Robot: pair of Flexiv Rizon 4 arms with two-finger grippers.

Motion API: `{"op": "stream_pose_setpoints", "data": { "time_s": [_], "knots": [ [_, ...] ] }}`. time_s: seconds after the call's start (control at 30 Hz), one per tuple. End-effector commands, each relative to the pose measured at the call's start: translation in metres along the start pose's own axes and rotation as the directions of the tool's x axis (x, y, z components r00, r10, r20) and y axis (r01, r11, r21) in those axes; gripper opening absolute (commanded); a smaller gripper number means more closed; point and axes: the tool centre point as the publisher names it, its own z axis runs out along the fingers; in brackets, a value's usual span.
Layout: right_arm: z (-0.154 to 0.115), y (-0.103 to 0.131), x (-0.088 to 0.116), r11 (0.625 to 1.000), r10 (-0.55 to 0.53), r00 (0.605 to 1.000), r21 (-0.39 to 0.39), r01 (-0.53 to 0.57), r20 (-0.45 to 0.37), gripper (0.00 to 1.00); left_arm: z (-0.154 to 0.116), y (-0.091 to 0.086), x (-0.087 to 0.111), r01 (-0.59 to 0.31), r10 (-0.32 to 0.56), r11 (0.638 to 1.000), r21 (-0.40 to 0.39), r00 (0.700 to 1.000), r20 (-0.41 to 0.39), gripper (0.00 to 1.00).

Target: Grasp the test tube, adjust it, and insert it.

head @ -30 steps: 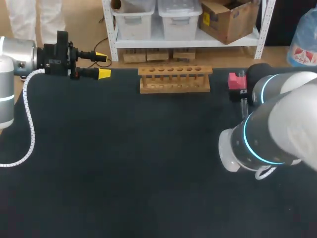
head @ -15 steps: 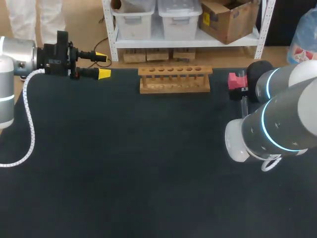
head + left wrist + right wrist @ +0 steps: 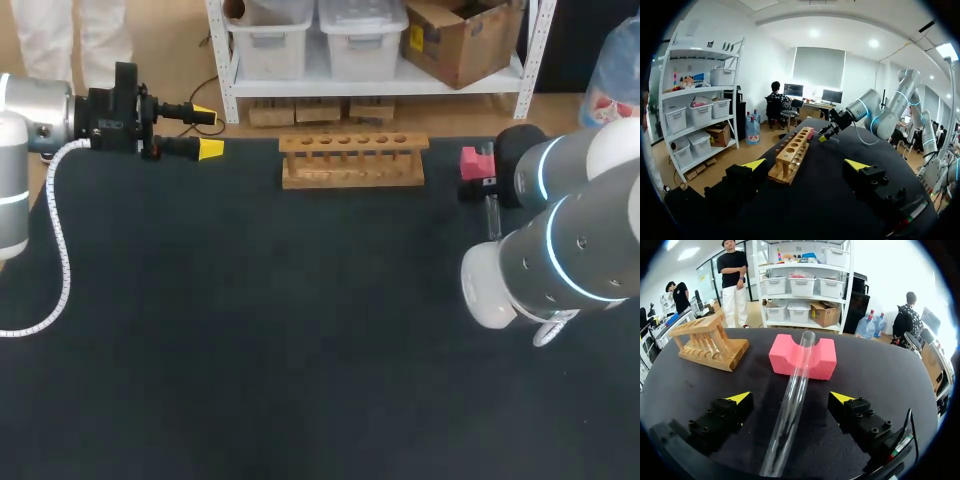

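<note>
Dark cloth covers the worktop [image 3: 250, 320], and near its right edge the test tube [image 3: 790, 410] lies with its open end propped in the notch of a pink foam block [image 3: 825, 360], its length running back between the fingers of my right pincer [image 3: 791, 399]. That pincer is spread, one finger on each side of the glass, neither touching it. If I close off-centre, I judge the round tube may roll or pivot out of the notch, and squeezing hard could crack it. My left pincer [image 3: 207, 131] is spread and empty, well apart from the wooden rack [image 3: 352, 160].
</note>
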Motion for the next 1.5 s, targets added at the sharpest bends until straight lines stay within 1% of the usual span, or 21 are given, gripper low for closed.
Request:
{"op": "stream_pose_setpoints", "data": {
  "time_s": [0.03, 0.1, 0.13, 0.17, 0.2, 0.23, 0.27, 0.3, 0.4, 0.43, 0.47, 0.5, 0.53, 0.57, 0.63, 0.7, 0.73, 0.77, 0.8, 1.23, 1.5],
  "knots": [
    [0.000, -0.002, -0.001, 1.000, 0.018, 1.000, -0.010, -0.018, -0.003, 0.83, 0.000, 0.001, 0.001, -0.002, 0.002, 1.000, 0.000, 1.000, 0.002, 1.00],
    [0.001, -0.002, -0.001, 1.000, 0.019, 1.000, 0.000, -0.019, -0.009, 0.85, 0.000, 0.001, 0.001, -0.002, 0.002, 1.000, 0.000, 1.000, 0.002, 1.00],
    [0.002, -0.003, 0.000, 1.000, 0.019, 1.000, 0.001, -0.019, -0.010, 0.66, 0.000, 0.001, 0.001, -0.002, 0.002, 1.000, 0.000, 1.000, 0.002, 1.00],
    [0.002, -0.003, 0.000, 1.000, 0.019, 1.000, 0.002, -0.019, -0.011, 0.44, 0.000, 0.001, 0.001, -0.002, 0.002, 1.000, 0.000, 1.000, 0.002, 1.00],
    [0.002, -0.003, 0.000, 1.000, 0.019, 1.000, 0.006, -0.019, -0.012, 0.40, 0.000, 0.001, 0.001, -0.002, 0.002, 1.000, 0.000, 1.000, 0.002, 1.00],
    [0.002, -0.003, -0.001, 1.000, 0.019, 1.000, 0.009, -0.019, -0.014, 0.41, 0.000, 0.001, 0.001, -0.002, 0.002, 1.000, 0.000, 1.000, 0.002, 1.00],
    [0.002, -0.003, -0.001, 1.000, 0.019, 1.000, 0.011, -0.019, -0.014, 0.45, 0.000, 0.001, 0.001, -0.002, 0.002, 1.000, 0.000, 1.000, 0.002, 1.00],
    [0.001, -0.003, -0.001, 1.000, 0.019, 1.000, 0.016, -0.019, -0.014, 0.45, 0.000, 0.001, 0.001, -0.002, 0.002, 1.000, 0.000, 1.000, 0.002, 1.00],
    [0.002, -0.004, -0.002, 1.000, 0.022, 1.000, 0.020, -0.022, -0.017, 0.39, 0.000, 0.001, 0.001, -0.002, 0.002, 1.000, 0.000, 1.000, 0.002, 1.00],
    [0.002, -0.004, -0.002, 0.999, 0.022, 1.000, 0.024, -0.022, -0.020, 0.33, 0.000, 0.001, 0.001, -0.002, 0.002, 1.000, 0.000, 1.000, 0.002, 1.00],
    [0.002, -0.004, -0.002, 0.999, 0.022, 1.000, 0.025, -0.022, -0.021, 0.33, 0.000, 0.001, 0.001, -0.002, 0.002, 1.000, 0.000, 1.000, 0.002, 1.00],
    [0.002, -0.004, -0.002, 0.999, 0.023, 1.000, 0.025, -0.022, -0.021, 0.24, 0.000, 0.001, 0.001, -0.002, 0.002, 1.000, 0.000, 1.000, 0.002, 1.00],
    [0.002, -0.004, -0.002, 0.999, 0.022, 1.000, 0.027, -0.022, -0.022, 0.21, 0.000, 0.001, 0.001, -0.002, 0.002, 1.000, 0.000, 1.000, 0.002, 1.00],
    [0.002, -0.004, -0.002, 0.999, 0.022, 0.999, 0.028, -0.022, -0.023, 0.21, 0.000, 0.001, 0.001, -0.002, 0.002, 1.000, 0.000, 1.000, 0.002, 1.00],
    [0.002, -0.005, -0.002, 0.999, 0.025, 0.999, 0.033, -0.024, -0.027, 0.25, 0.000, 0.001, 0.001, -0.002, 0.002, 1.000, 0.000, 1.000, 0.002, 1.00],
    [0.002, -0.005, -0.002, 0.999, 0.027, 0.999, 0.035, -0.026, -0.029, 0.21, 0.000, 0.001, 0.001, -0.002, 0.002, 1.000, 0.000, 1.000, 0.002, 1.00],
    [0.002, -0.005, -0.002, 0.999, 0.029, 0.999, 0.036, -0.028, -0.030, 0.22, 0.000, 0.001, 0.001, -0.002, 0.002, 1.000, 0.000, 1.000, 0.002, 1.00],
    [0.002, -0.006, -0.002, 0.999, 0.030, 0.999, 0.037, -0.029, -0.030, 0.13, 0.000, 0.001, 0.001, -0.002, 0.002, 1.000, 0.000, 1.000, 0.002, 1.00],
    [0.002, -0.006, -0.002, 0.999, 0.033, 0.999, 0.041, -0.031, -0.032, 0.00, 0.000, 0.001, 0.001, -0.002, 0.002, 1.000, 0.000, 1.000, 0.002, 1.00],
    [-0.012, -0.005, -0.007, 0.994, 0.069, 0.998, 0.089, -0.068, -0.010, 0.00, 0.000, 0.001, 0.001, -0.002, 0.002, 1.000, 0.000, 1.000, 0.002, 1.00],
    [-0.037, 0.006, -0.020, 0.988, 0.080, 0.997, 0.129, -0.081, 0.009, 0.00, 0.000, 0.001, 0.001, -0.002, 0.002, 1.000, 0.000, 1.000, 0.002, 1.00]
  ]
}}
